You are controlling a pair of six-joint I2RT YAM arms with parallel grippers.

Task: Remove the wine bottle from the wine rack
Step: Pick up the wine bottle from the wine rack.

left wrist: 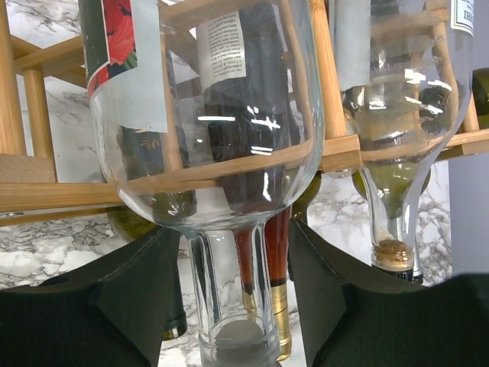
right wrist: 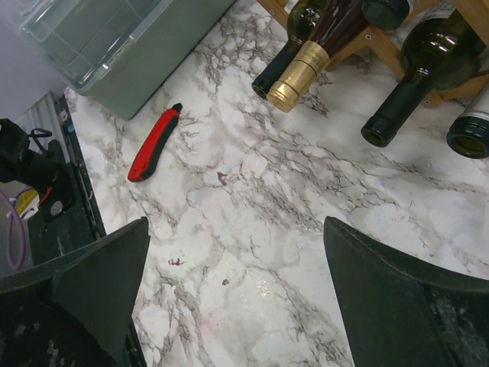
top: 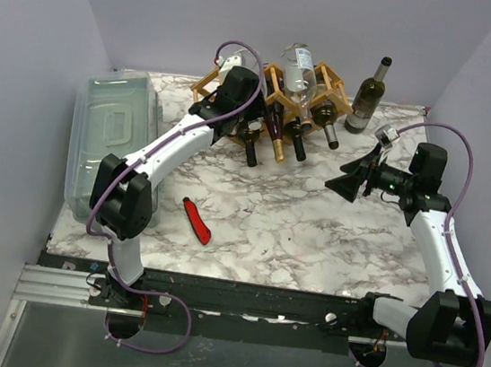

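My left gripper (left wrist: pixel 233 229) is up at the rack (top: pixel 331 73), which sits at 12 o'clock on the table (top: pixel 311 237); its jaws stand part open astride the neck of the clear bottle (left wrist: pixel 206 153), a thin gap on each side, nothing clamped; that bottle lies in its cell, neck towards me, with dark bottles behind it; my right gripper (top: pixel 348 177) hovers at 3 o'clock, spread wide and holding nothing; a red cutter (top: pixel 196 220) lies at 7 o'clock; a bin (top: pixel 112 130) sits at 9.
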